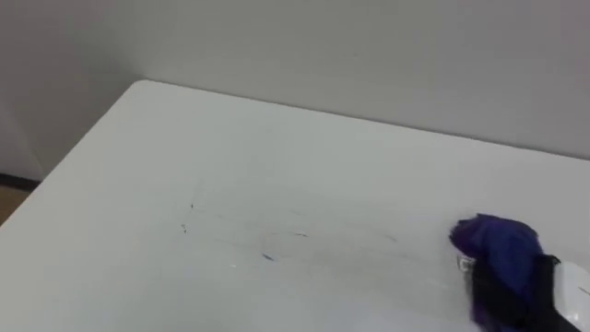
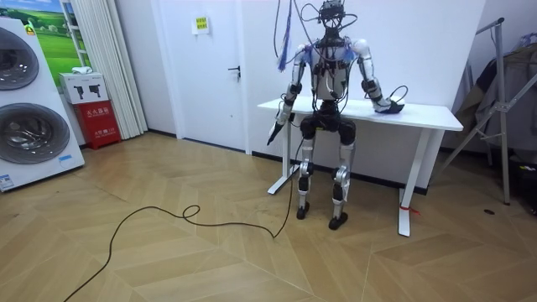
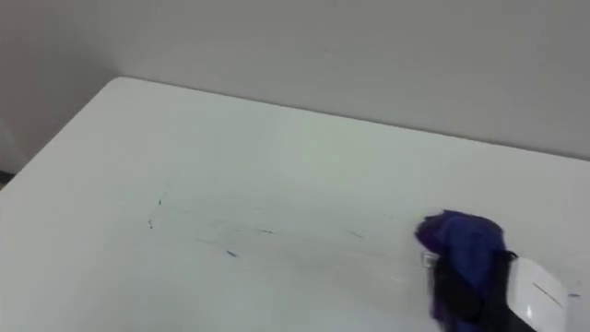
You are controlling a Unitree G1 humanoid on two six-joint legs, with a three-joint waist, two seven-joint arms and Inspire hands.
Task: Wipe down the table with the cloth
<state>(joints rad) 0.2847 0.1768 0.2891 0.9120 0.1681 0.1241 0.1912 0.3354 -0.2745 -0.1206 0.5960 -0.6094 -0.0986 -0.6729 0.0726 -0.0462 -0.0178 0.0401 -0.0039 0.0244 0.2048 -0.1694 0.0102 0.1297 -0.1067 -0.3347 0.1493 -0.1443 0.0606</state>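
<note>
Left eye view: one crumpled purple cloth [image 1: 493, 242] is held on the smooth white table [image 1: 277, 157], low on the right. It is bunched over the right hand [image 1: 530, 300], which is shut on it. A few thin marks [image 1: 267, 255] streak the tabletop.

Right eye view: those marks look bluish.

Room view: the robot stands at the table. Its left hand [image 2: 274, 134] hangs by the edge, too small to tell its fingers. Two washing machines [image 2: 29, 126] are stacked at the room view's left.

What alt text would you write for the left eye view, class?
A purple cloth is held bunched on a white table at the lower right, in the robot's right hand. Faint pen marks streak the tabletop left of it.
</note>
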